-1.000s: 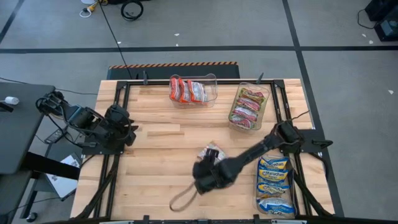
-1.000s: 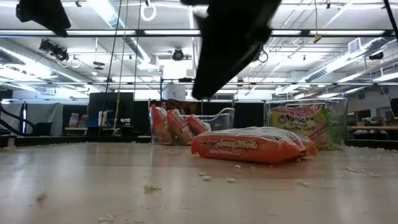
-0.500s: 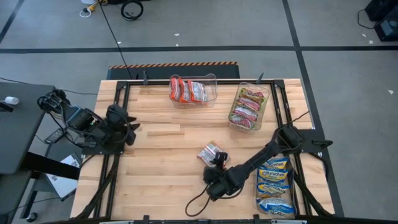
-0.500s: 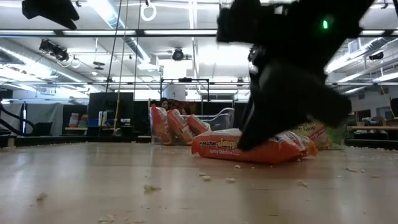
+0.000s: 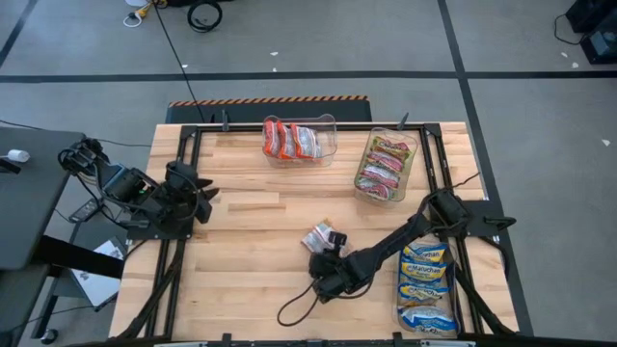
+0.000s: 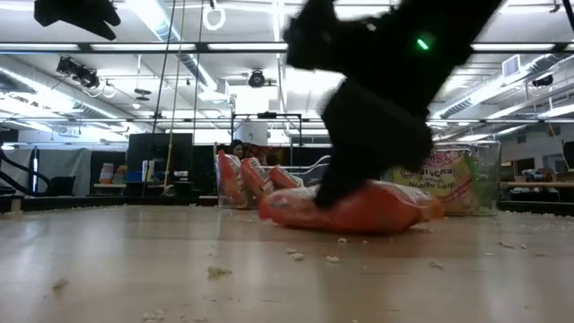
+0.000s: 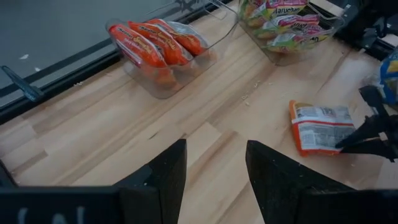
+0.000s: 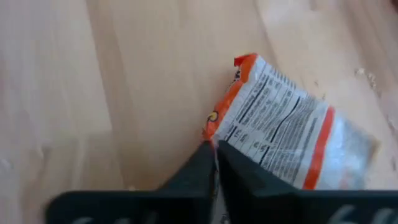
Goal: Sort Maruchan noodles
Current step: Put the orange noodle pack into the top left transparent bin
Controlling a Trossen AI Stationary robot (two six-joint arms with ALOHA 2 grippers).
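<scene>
**A:** Status of the left side of the bench (image 5: 241,280)?

**B:** The left gripper (image 7: 214,177) is parked at the left edge, clear of all packets. Its fingers (image 7: 155,180) stand apart, released, with nothing between them.

**A:** And further right, at the centre?

**B:** One orange-and-white noodle packet (image 5: 319,236) lies on the wood, label side down. The right gripper (image 5: 333,253) is at the near edge of this packet. In the right wrist view its fingers (image 8: 196,171) are pressed together on the packet's orange edge, so they are clenched, grasping the packet. In the low view that end appears slightly lifted off the wood.

**A:** Back edge?

**B:** A clear bin (image 5: 323,135) holds orange packets (image 5: 284,140) standing on edge. To its right, a second clear bin (image 5: 413,164) holds green-and-white packets (image 5: 384,166).

**A:** Far right?

**B:** A third bin (image 5: 400,299) at the front right corner holds blue-and-yellow packets (image 5: 425,275), just beside the right arm.
</scene>
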